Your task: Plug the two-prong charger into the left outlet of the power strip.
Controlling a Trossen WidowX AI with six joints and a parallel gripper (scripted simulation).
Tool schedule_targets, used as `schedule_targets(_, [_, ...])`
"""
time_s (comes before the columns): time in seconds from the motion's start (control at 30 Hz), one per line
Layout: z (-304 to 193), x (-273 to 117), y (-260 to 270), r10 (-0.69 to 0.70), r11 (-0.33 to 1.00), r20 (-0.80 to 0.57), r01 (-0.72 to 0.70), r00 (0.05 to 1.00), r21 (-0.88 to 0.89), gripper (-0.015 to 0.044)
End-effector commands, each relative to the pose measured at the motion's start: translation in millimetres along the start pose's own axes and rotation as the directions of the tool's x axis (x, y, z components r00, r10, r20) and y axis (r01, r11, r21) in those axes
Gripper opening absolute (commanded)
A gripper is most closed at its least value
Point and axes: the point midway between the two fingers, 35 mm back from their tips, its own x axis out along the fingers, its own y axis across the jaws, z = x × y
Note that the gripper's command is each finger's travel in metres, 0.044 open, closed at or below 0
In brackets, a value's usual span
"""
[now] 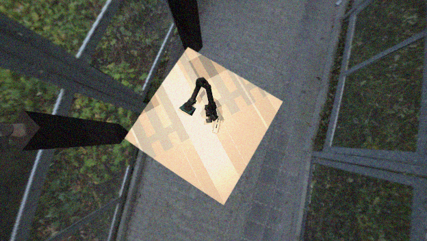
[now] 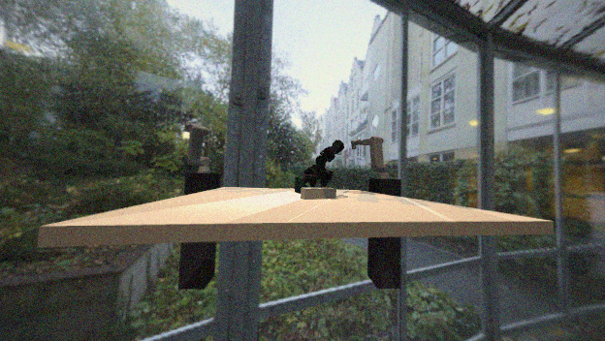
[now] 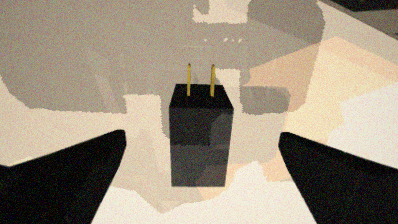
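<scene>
The black charger (image 3: 200,160) lies on the table in the wrist view, its two gold prongs pointing to the top of the picture. My gripper (image 3: 203,138) (image 1: 212,120) is open, with one finger on each side of the charger and a gap on both sides. Nothing is between the fingertips in a grip. The pale power strip (image 1: 215,130) (image 2: 318,194) lies just beyond the gripper in the top view. Its outlets are too small to tell apart there. The charger cannot be made out in either the top or the exterior view.
The wooden table (image 1: 224,185) (image 2: 145,232) carries the arm and the strip. The arm's base (image 1: 187,109) stands left of the gripper in the top view. Patchy shadows cross the table top. A dark edge, perhaps the strip, shows at the wrist view's top right corner.
</scene>
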Motion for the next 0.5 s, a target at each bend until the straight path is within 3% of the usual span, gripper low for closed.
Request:
schedule_targets(0.0, [-1.0, 8.6, 1.5, 0.007, 1.0, 0.0, -0.007, 1.0, 0.007, 0.044])
schedule_targets(0.33, [-0.8, 18.8, 2.6, 0.009, 1.0, 0.001, -0.009, 1.0, 0.007, 0.044])
schedule_targets(0.47, [0.3, 15.6, 1.5, 0.003, 1.0, 0.0, -0.003, 1.0, 0.0, 0.0335])
